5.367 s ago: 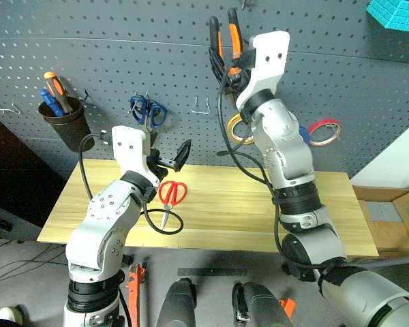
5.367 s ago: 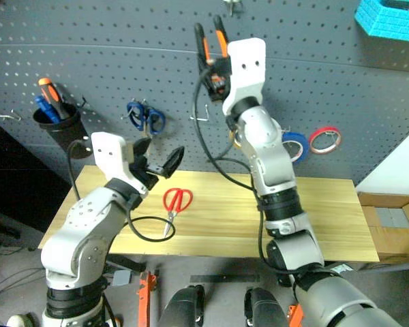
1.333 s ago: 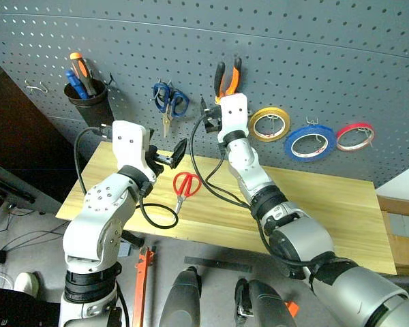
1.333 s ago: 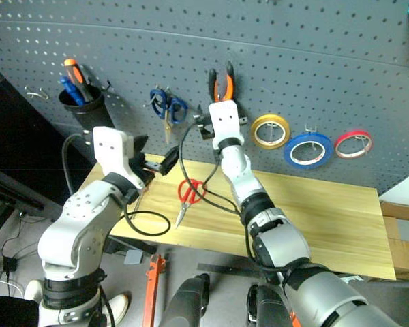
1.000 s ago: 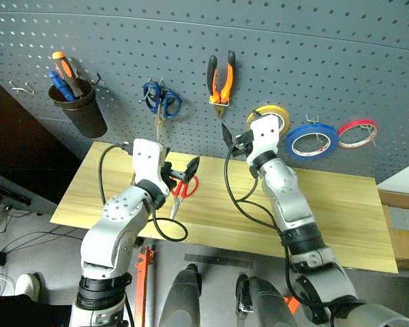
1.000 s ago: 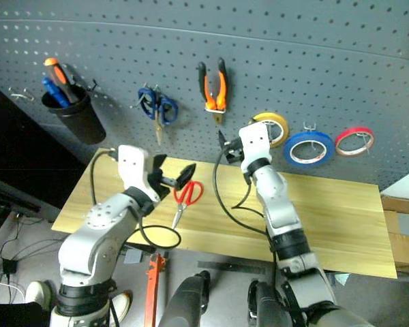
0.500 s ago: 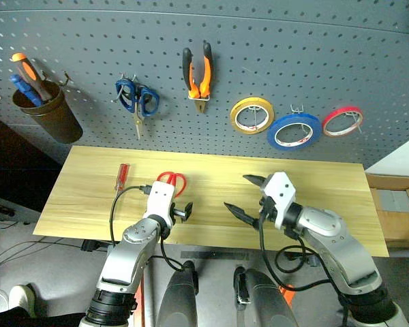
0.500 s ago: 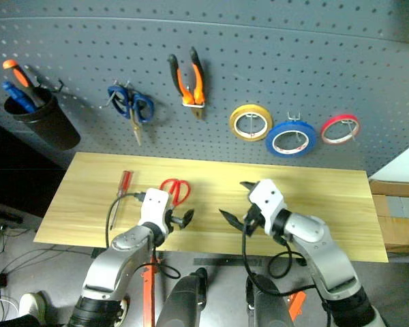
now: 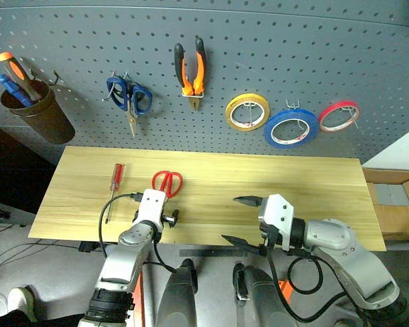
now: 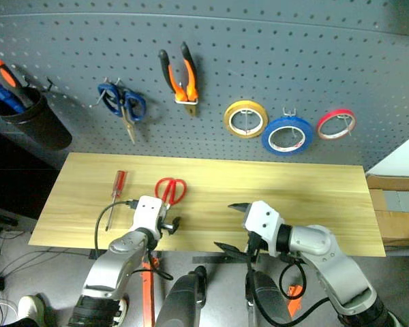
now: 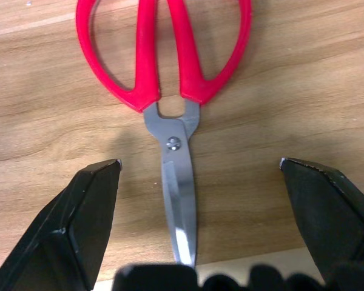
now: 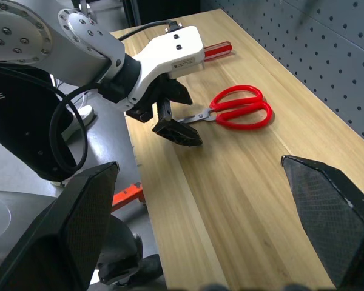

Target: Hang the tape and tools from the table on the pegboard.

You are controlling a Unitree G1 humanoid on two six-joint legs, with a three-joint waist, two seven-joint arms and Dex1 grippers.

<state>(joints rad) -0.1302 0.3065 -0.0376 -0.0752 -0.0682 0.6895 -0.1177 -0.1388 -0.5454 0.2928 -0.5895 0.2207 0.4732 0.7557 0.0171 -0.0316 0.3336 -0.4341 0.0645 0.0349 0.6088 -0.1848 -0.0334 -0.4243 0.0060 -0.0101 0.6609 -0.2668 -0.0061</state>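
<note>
Red-handled scissors point(image 9: 167, 182) lie on the table point(image 9: 307, 184), handles toward the pegboard point(image 9: 293, 41). My left gripper point(image 9: 163, 218) is low over their blades and open; in the left wrist view the blades point(image 11: 178, 194) run between its fingers point(image 11: 91, 212). My right gripper point(image 9: 240, 219) hangs open and empty over the table's front edge. A slim red-handled screwdriver point(image 9: 116, 178) lies to the left of the scissors. The pliers point(image 9: 191, 68) and the blue tape point(image 9: 291, 127) hang on the pegboard.
Blue-handled scissors point(image 9: 128, 97), a yellow roll point(image 9: 247, 111) and a thin red roll point(image 9: 339, 116) also hang on the board. A dark cup point(image 9: 31, 112) with screwdrivers hangs at far left. A cardboard box point(image 9: 395, 204) sits right of the table.
Both arms have come down from near the pegboard. The left gripper has sunk over the scissors' blades. The right gripper has drawn back to the table's front edge.
</note>
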